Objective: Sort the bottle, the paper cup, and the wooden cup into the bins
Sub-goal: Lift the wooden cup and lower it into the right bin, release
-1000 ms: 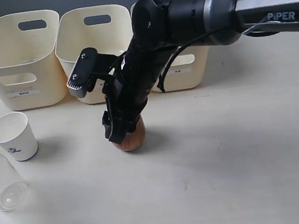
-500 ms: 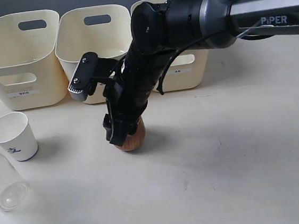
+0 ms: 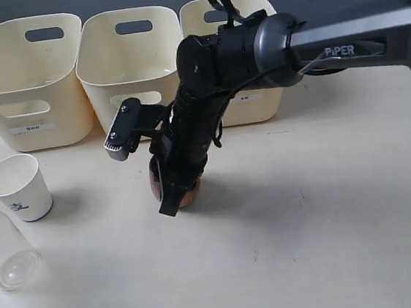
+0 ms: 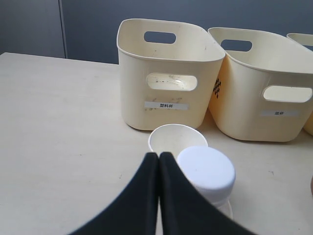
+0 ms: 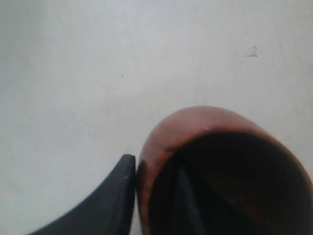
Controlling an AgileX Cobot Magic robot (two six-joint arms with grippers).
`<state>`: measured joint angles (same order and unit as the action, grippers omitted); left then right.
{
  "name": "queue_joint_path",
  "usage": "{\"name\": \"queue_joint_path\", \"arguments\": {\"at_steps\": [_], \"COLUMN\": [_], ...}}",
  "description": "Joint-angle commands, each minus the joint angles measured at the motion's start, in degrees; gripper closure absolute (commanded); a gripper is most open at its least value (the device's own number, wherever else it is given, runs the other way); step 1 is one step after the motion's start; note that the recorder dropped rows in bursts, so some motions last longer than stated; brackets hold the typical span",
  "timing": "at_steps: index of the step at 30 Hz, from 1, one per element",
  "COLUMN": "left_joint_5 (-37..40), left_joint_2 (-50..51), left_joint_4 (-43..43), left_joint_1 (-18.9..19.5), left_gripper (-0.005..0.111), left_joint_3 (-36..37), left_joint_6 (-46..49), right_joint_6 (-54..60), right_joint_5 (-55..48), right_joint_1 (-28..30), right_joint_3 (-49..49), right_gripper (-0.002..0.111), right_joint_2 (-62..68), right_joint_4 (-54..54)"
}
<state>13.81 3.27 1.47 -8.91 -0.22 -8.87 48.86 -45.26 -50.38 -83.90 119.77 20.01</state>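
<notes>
Right tool: the right tool point(image 3: 173, 185) is down on the wooden cup point(image 3: 182, 193) near the middle of the exterior frame. In the right wrist view one finger point(image 5: 105, 203) sits outside the rim and the other is inside the hollow, so it's clamped on the cup wall point(image 5: 161, 142).
Left tool: the left tool point(image 4: 159, 159) has its two black fingers pressed flat together, nothing between them, low in the left wrist frame.
Wooden cup: standing on the counter point(image 3: 329, 214), in front of the middle bin, only its lower part visible under the arm.
Paper cup: the paper cup point(image 3: 18, 187) stands upright at the left of the exterior frame, blue band at its base. In the left wrist view its open rim point(image 4: 177, 138) shows just behind the bottle cap.
Bottle: the clear bottle point(image 3: 3, 252) is in the lower left corner, partly cut off; its white cap point(image 4: 206, 169) is right beside the closed fingers.
Bins: three cream bins point(image 3: 27, 81) in a row across the top of the exterior frame, each with a small white label.
</notes>
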Motion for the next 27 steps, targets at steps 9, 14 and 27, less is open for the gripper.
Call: {"name": "queue_joint_path", "arguments": {"at_steps": [9,14,27], "left_joint_5": [-0.10,-0.10,-0.10], "left_joint_2": [-0.19,-0.19,-0.19], "left_joint_4": [0.15,0.15,0.15], "left_joint_1": [-0.30,-0.30,-0.30], "left_gripper": [0.107,0.107,0.107], "left_joint_3": [0.22,0.22,0.22], "left_joint_6": [0.00,0.00,0.00], "right_joint_6": [-0.97,-6.55,-22.05], "right_joint_5": [-0.47,-0.47,13.67], "right_joint_1": [0.00,0.12,10.83], "right_joint_3": [-0.20,-0.20,-0.30], "right_gripper": [0.108,0.108,0.108], "right_joint_2": [-10.89,-19.26,-23.98], "right_joint_4": [-2.68,-8.80,-20.58]}}
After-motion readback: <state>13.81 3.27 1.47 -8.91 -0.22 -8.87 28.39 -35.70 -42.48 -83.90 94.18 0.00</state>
